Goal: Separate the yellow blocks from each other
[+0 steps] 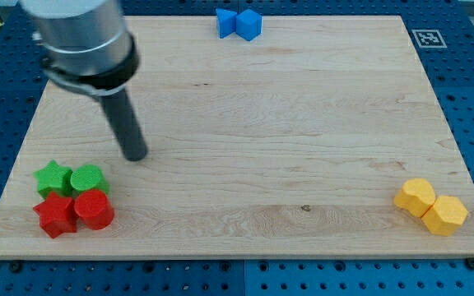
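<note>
Two yellow blocks sit touching at the view's bottom right: one chunky yellow block point(415, 196) and a yellow hexagon-like block point(445, 215) just right and below it. My tip point(135, 154) is at the view's left, far from the yellow blocks, just above and right of the green blocks.
A green star point(53, 177) and a green round block point(88, 178) sit at the bottom left, with a red star point(56, 215) and a red round block point(95, 209) below them. Two blue blocks point(239, 23) touch at the board's top edge. A marker tag point(427, 38) sits at the top right.
</note>
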